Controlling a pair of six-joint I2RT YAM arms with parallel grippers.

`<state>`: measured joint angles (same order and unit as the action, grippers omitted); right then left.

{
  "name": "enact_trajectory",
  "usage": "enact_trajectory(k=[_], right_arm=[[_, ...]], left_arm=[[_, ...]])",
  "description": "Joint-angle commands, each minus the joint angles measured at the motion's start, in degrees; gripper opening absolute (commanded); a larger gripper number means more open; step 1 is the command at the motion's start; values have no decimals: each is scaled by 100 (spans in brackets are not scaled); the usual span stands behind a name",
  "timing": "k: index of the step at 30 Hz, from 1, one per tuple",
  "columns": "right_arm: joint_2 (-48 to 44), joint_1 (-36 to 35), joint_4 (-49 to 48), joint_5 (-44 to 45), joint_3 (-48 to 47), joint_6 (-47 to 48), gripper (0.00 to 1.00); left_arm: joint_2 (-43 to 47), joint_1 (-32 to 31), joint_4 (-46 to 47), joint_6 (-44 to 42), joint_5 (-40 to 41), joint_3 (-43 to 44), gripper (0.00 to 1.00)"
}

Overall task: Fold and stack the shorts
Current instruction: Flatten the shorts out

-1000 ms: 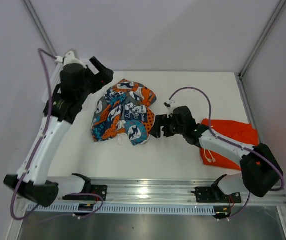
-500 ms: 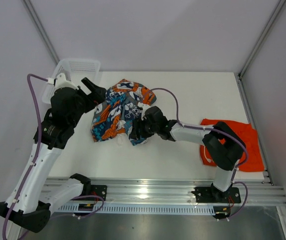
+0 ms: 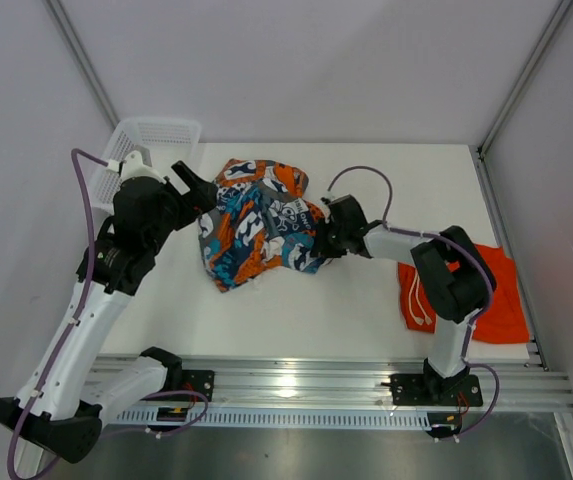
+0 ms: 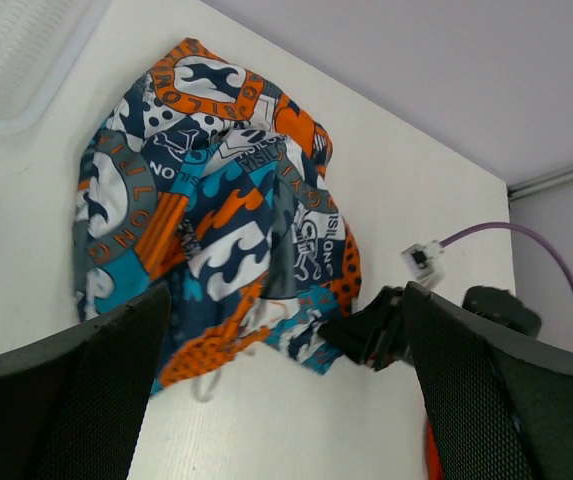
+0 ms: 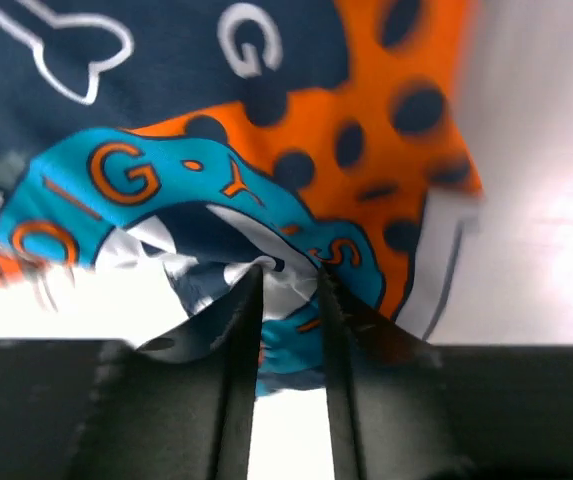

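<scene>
The white table [image 3: 366, 310] carried both pairs of shorts. The cartoon-print shorts [image 3: 261, 225] lay crumpled in a loose heap left of the table's middle, toward its far side, and were the largest thing on it. In the left wrist view the same printed heap [image 4: 216, 220] showed navy, teal, orange and white patches bunched in folds. The orange shorts [image 3: 496, 300] lay well apart from it at the right near edge, partly hidden under the right arm [image 3: 446, 270], with their white drawstring [image 3: 418, 305] trailing at their left side. A white mesh basket [image 3: 151, 135] stood at the far left corner, just beside the printed pair.

The right gripper [image 3: 321, 235] met the right edge of the printed heap. Its wrist view showed the two fingers drawn almost together but opening, with the printed fabric [image 5: 216, 120] beneath them [image 5: 288, 275]. The left gripper [image 3: 201, 190] hung above the heap's upper left edge, its fingers spread wide [image 4: 286, 300] and holding nothing.
</scene>
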<state>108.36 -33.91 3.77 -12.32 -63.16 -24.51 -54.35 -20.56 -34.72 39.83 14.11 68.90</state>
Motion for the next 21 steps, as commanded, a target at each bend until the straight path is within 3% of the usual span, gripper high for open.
enact_trajectory(k=[1,6,9,15,21], right_arm=[[-481,253,467,142,-56,341,33],[-1167,-175,291,-42,-206,771,50],[-1238,-737,142,9,-320,1263,54],[-913,-1477,28,-184,-531,1625,55],[-325,-2233,-96,361,-829,1485,54]], left_arm=[[-49,-10,255,-151,-154,-35,99],[-111,-10,168,-213,-49,-35,99],[-85,34,71,-222,22,0,99],[-58,798,-17,-187,-531,-140,99],[187,1773,17,120,-1155,-456,99]])
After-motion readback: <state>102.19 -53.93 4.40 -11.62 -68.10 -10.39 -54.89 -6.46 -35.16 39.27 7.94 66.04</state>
